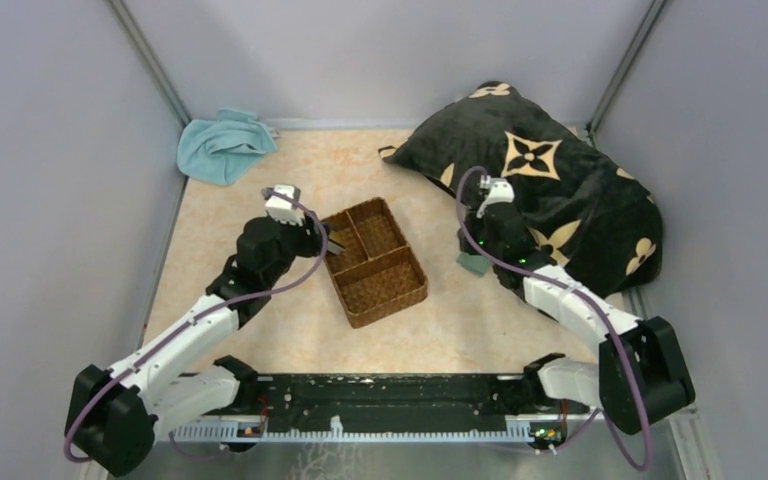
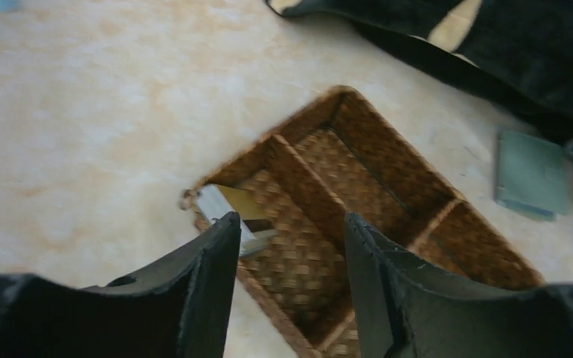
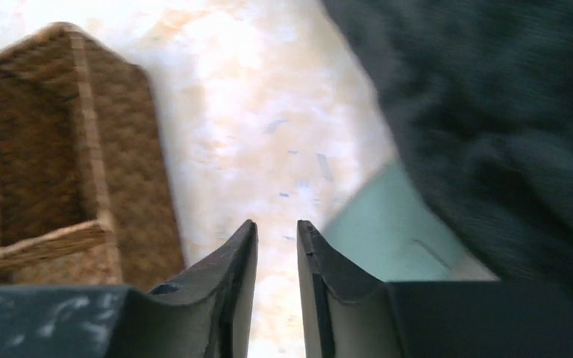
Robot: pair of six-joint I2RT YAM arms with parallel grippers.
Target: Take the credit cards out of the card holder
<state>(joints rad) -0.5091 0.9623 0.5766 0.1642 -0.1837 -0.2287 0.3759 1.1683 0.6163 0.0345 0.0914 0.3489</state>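
The card holder (image 1: 474,266) lies flat and closed on the table beside the black pillow; it also shows in the left wrist view (image 2: 531,173) and the right wrist view (image 3: 388,231). Credit cards (image 2: 233,209), one grey and one tan-gold, lie in the end compartment of the wicker basket (image 2: 418,224). My left gripper (image 2: 291,224) is open and empty, hovering over that end of the basket, the cards just past its left finger. My right gripper (image 3: 276,227) is slightly open and empty, low over bare table, with the card holder just right of its right finger.
The three-part wicker basket (image 1: 400,292) stands mid-table between the arms; it also shows in the right wrist view (image 3: 60,149). A black pillow (image 1: 550,190) with tan flower prints fills the back right. A light-blue towel (image 1: 222,145) lies at the back left.
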